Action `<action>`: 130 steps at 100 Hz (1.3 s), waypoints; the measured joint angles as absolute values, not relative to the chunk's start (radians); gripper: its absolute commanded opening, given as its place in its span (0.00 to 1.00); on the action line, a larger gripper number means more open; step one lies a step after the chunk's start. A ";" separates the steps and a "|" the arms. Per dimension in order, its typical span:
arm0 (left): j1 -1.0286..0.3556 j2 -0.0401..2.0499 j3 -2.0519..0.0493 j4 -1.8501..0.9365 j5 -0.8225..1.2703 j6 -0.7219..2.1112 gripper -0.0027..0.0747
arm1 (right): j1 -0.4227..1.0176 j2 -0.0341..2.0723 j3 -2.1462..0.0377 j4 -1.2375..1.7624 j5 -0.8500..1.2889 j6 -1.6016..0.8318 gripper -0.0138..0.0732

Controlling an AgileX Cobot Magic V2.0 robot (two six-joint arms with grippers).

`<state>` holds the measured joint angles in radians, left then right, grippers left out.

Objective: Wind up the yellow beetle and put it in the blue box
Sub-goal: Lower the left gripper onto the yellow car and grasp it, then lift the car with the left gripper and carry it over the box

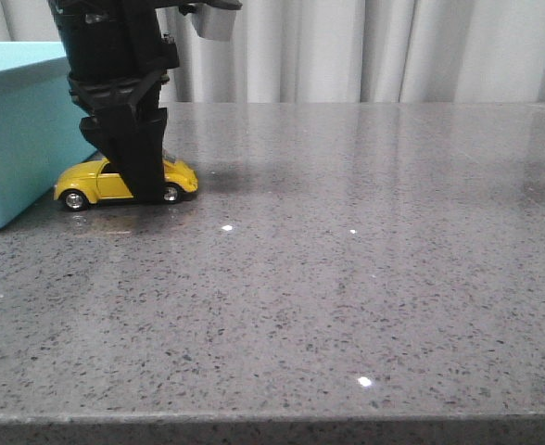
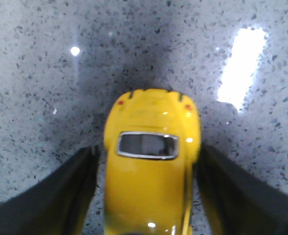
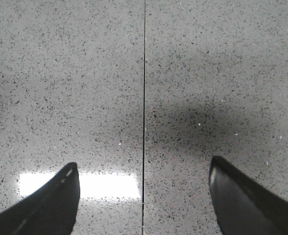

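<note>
Tabletop: grey speckled stone-look table (image 1: 347, 278), glossy with bright light spots; I see a thin dark seam (image 3: 144, 98) running across it under my right arm.
Backdrop: pale pleated curtain (image 1: 393, 51) behind the far edge of the table.
Box: large light turquoise-blue rectangular box (image 1: 18, 130) with smooth sides, standing on the table at the far left of my front view, partly cut off by the frame edge.
Left arm: black left gripper (image 1: 135, 190) comes straight down from above, just beside the blue box, its fingers reaching down to the table on either side of the car.
Left gripper state: from the left wrist camera I see one dark finger (image 2: 60, 196) on each flank of the car body, close against the sides; I cannot tell whether they are actually pressing on it.
Right gripper: right gripper (image 3: 144, 196) has its two dark fingers spread wide apart above bare table, nothing between them.
Car: small glossy yellow Beetle-shaped toy car (image 1: 101, 181) with dark windows and silver-hubbed black wheels, standing on its wheels on the table, just beside the box's near corner, outside the box; its middle is hidden behind my left gripper in the front view.
</note>
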<state>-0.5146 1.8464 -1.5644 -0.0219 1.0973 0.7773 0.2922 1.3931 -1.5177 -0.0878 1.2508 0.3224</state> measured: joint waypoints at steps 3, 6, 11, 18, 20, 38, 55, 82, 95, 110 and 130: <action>-0.515 1.846 -1.564 -0.022 1.099 0.777 0.41 | 0.292 1.393 -1.518 -0.088 1.251 0.322 0.79; -0.515 1.846 -1.566 -0.022 1.099 0.777 0.39 | 0.292 1.393 -1.518 -0.088 1.251 0.322 0.79; -0.515 1.846 -1.571 -0.022 1.107 0.777 0.38 | 0.292 1.393 -1.518 -0.088 1.251 0.322 0.79; -0.515 1.849 -1.593 -0.022 1.121 0.777 0.37 | 0.292 1.393 -1.518 -0.088 1.251 0.320 0.79; -0.515 1.849 -1.602 -0.022 1.128 0.777 0.37 | 0.292 1.393 -1.518 -0.088 1.251 0.320 0.79; -0.515 1.849 -1.725 -0.028 1.191 0.777 0.37 | 0.292 1.393 -1.518 -0.088 1.251 0.320 0.79; -0.515 1.849 -1.897 -0.030 1.242 0.774 0.37 | 0.292 1.393 -1.518 -0.086 1.251 0.320 0.79; -0.486 1.816 -2.067 0.110 1.253 0.577 0.37 | 0.292 1.393 -1.518 -0.086 1.251 0.320 0.79; -0.415 1.788 -2.072 0.150 1.259 0.476 0.37 | 0.292 1.393 -1.518 -0.086 1.251 0.318 0.79; -0.308 1.781 -2.072 0.133 1.263 0.398 0.37 | 0.292 1.393 -1.518 -0.086 1.251 0.318 0.79; -0.177 1.781 -2.000 0.067 1.263 0.353 0.37 | 0.292 1.393 -1.518 -0.086 1.251 0.318 0.79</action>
